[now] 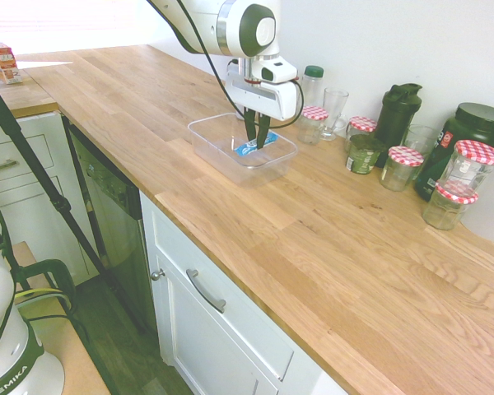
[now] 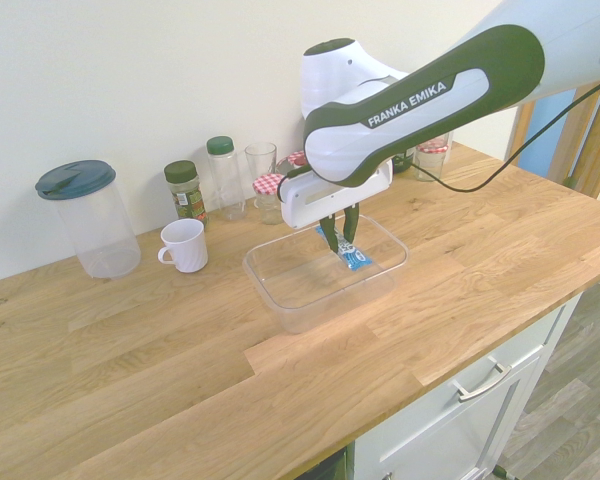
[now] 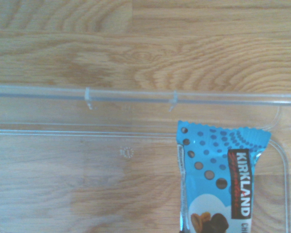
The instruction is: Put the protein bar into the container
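The clear plastic container (image 1: 222, 151) (image 2: 300, 300) sits on the wooden counter. My gripper (image 1: 255, 141) (image 2: 340, 246) reaches down inside it, shut on the blue-wrapped protein bar (image 1: 249, 148) (image 2: 354, 258). The bar hangs low within the container's walls, near the side by the jars. I cannot tell whether the bar touches the bottom. In the wrist view the protein bar (image 3: 218, 179) shows close up with its blue dotted wrapper, above the container's floor and close to its rim (image 3: 136, 93).
A white mug (image 2: 185, 244), a clear pitcher with a dark blue lid (image 2: 85, 218), spice jars and a glass (image 2: 261, 162) stand by the wall behind the container. Several checked-lid jars (image 1: 402, 167) and dark bottles (image 1: 395, 113) line the wall further along.
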Available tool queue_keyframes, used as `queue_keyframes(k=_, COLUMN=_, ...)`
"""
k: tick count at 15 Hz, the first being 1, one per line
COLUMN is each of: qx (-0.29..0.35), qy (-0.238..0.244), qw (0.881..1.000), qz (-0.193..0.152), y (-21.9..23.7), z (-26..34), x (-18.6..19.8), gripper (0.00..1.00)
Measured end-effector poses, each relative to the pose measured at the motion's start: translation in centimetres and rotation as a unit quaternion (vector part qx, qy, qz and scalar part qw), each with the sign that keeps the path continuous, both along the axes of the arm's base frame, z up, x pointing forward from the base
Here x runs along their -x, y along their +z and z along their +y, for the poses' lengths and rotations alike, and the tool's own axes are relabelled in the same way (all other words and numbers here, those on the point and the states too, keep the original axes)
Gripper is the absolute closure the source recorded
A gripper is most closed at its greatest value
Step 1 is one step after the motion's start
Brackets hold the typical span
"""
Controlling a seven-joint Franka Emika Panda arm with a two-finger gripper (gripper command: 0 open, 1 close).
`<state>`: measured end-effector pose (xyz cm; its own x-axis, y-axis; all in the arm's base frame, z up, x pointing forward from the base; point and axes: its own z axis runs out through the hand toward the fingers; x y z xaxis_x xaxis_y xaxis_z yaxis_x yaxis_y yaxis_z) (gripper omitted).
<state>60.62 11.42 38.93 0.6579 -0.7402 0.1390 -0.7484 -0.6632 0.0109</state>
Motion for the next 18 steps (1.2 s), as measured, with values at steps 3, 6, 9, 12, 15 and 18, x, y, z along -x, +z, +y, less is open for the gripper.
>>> queue_keyframes(k=3, qx=0.002, qy=-0.004, qw=1.000, qz=0.002, y=-0.5, z=0.1, x=0.2, gripper=0.00)
queue_keyframes(k=6, qx=0.001, qy=-0.002, qw=1.000, qz=0.001, y=-0.4, z=0.3, x=0.3, gripper=0.00)
queue_keyframes(k=9, qx=0.002, qy=-0.003, qw=1.000, qz=0.002, y=-0.5, z=0.3, x=0.3, gripper=0.00)
queue_keyframes(k=12, qx=0.001, qy=-0.004, qw=1.000, qz=0.002, y=-0.9, z=0.3, x=0.6, gripper=0.00)
queue_keyframes(k=15, qx=0.000, qy=-0.006, qw=1.000, qz=-0.001, y=-0.9, z=0.3, x=0.8, gripper=0.00)
queue_keyframes(k=18, qx=-0.003, qy=-0.006, qw=1.000, qz=-0.012, y=0.6, z=0.3, x=1.5, gripper=0.00)
